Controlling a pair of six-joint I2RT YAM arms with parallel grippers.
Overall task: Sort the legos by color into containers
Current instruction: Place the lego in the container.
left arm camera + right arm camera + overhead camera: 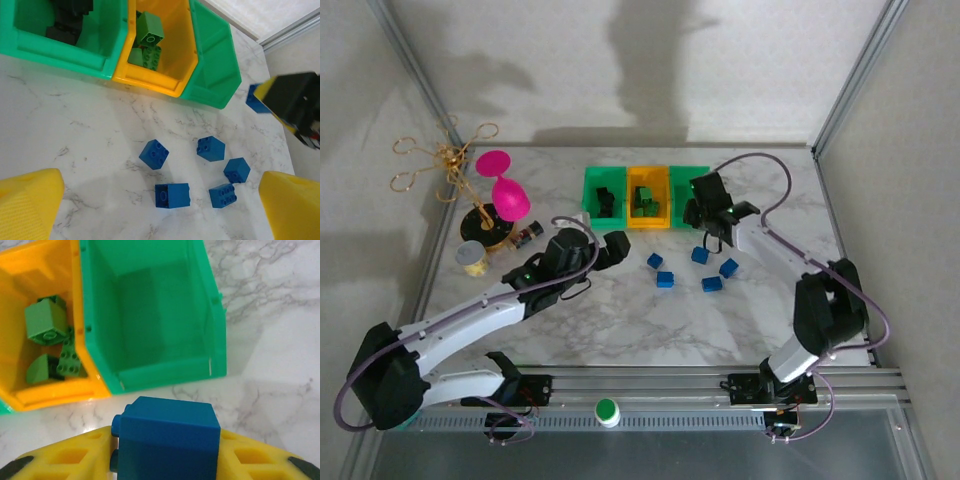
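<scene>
Three small plastic bins stood touching in a row: left green bin [65, 57] with black studded bricks [70, 25], orange-yellow bin [150, 82] with green bricks [149, 32], right green bin [215, 70]. Five loose blue bricks [172, 195] lay scattered in front; a sixth blue brick [167, 432] sat pinched in the right gripper [165, 457].

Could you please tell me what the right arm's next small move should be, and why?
Probably ease the right gripper forward over the empty green bin: it is shut on a blue brick just short of that bin's near wall, and the yellow bin beside it holds green bricks.
</scene>
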